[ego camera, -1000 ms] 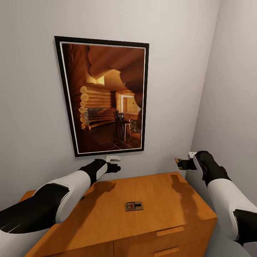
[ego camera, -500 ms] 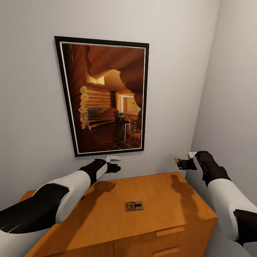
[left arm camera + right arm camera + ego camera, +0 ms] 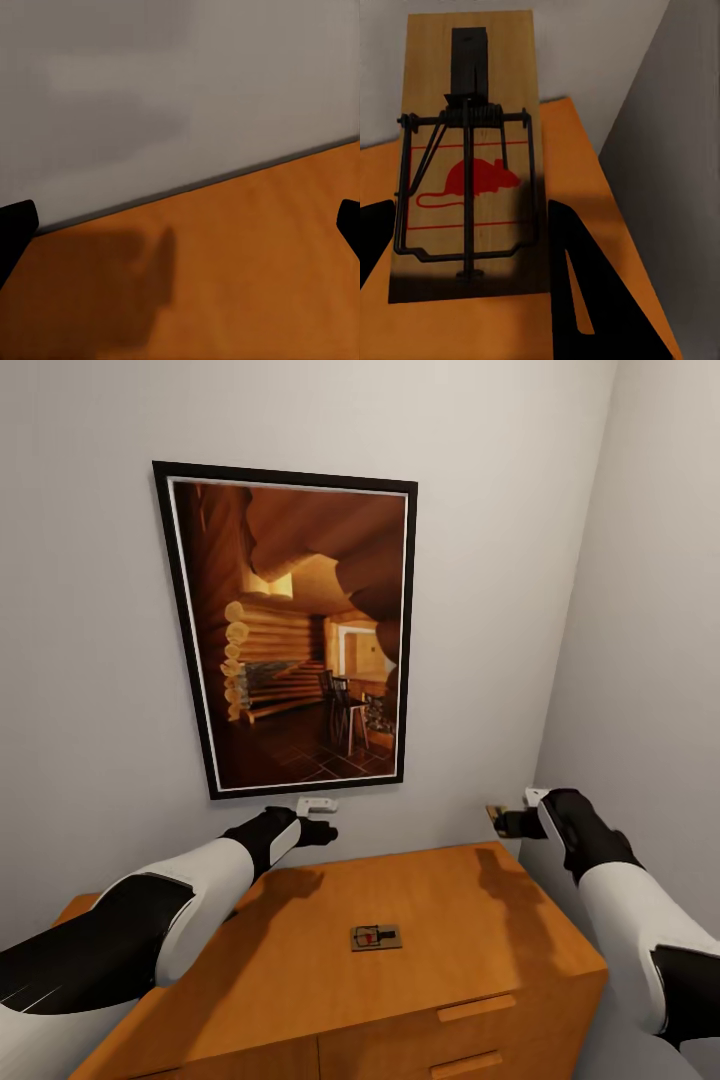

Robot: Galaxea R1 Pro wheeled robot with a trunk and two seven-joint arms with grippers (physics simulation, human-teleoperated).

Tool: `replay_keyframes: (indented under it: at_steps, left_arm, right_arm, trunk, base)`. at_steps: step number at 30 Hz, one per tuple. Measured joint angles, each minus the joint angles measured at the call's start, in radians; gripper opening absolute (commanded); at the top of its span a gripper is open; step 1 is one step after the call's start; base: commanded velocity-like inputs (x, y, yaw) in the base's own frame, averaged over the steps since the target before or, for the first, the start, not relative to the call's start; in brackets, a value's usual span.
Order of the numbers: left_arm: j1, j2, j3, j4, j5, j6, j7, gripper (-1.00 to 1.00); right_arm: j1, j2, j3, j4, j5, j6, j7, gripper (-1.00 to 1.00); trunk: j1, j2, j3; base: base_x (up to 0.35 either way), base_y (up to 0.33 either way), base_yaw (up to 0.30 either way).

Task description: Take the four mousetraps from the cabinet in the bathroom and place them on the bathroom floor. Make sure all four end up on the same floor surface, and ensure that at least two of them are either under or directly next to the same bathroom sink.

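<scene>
With one mousetrap (image 3: 465,161) pinched in the closed right gripper (image 3: 508,821) above the cabinet's (image 3: 440,920) far right corner and another (image 3: 376,937) lying mid-top, the empty left gripper (image 3: 322,830) spread open, a loose edge pinch could drop the trap.

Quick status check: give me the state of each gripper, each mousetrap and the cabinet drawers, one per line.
Left gripper: open, empty, above the cabinet top.
Right gripper: shut on a mousetrap, held in the air.
Second mousetrap: lying flat on the cabinet top.
Drawers: shut.
</scene>
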Motion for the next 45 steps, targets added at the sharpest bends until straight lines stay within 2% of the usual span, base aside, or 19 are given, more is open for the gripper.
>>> replay_keyframes:
  at_steps: [8, 12, 33, 45]
  left_arm:
    - [0.0, 0.0, 0.001, 0.003, 0.004, 0.0, 0.0, 1.0]
    - [0.001, 0.0, 0.001, 0.004, 0.005, 0.0, 0.0, 1.0]
    - [0.0, 0.0, 0.002, 0.005, 0.006, 0.0, -0.002, 1.0]
    - [0.0, 0.0, 0.001, 0.005, 0.006, 0.0, 0.003, 1.0]
  right_arm:
    - [0.0, 0.003, 0.002, 0.07, 0.007, -0.091, -0.002, -1.0]
    - [0.0, 0.006, 0.002, 0.082, 0.012, -0.106, -0.002, -1.0]
    - [0.0, 0.005, 0.001, 0.086, 0.012, -0.11, -0.013, -1.0]
    - [0.0, 0.001, 0.001, 0.086, 0.013, -0.11, -0.013, -1.0]
  trunk:
    - [0.0, 0.0, 0.0]
    - [0.0, 0.0, 0.0]
    - [0.0, 0.0, 0.001]
    - [0.001, 0.0, 0.001]
  base:
    - [0.0, 0.0, 0.0]
    - [0.0, 0.0, 0.0]
    - [-0.004, 0.0, 0.05]
    - [-0.267, 0.0, 0.011]
